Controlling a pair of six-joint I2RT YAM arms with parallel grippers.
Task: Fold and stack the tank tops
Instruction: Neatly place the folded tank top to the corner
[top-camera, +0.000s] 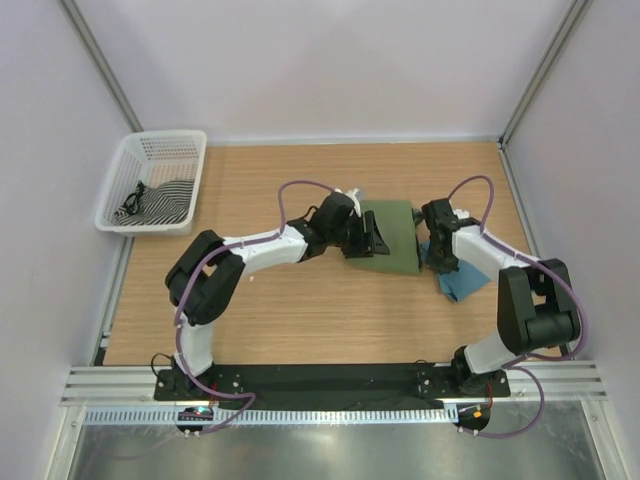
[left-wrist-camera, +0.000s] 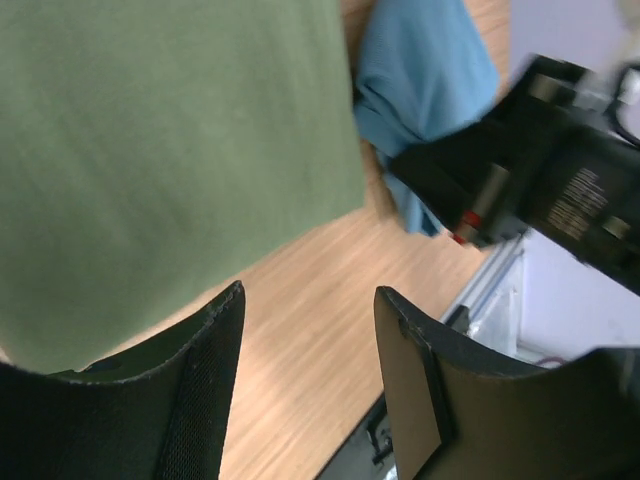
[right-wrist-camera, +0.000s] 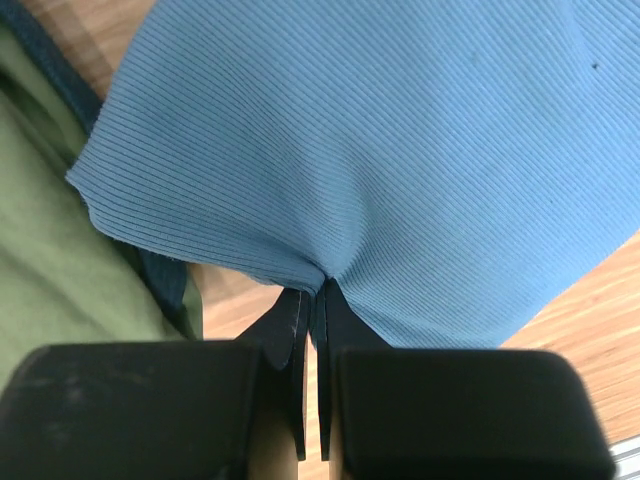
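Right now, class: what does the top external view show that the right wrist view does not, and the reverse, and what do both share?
Only the top view: the white basket at the far left and the left tool over the green tank top. Only the right wrist: that the right tool is shut, pinching the blue tank top's edge. Both: the two tops, side by side.

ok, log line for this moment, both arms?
left gripper: open, over olive-green tank top | right gripper: shut on teal-blue tank top edge | tops: side by side, not stacked
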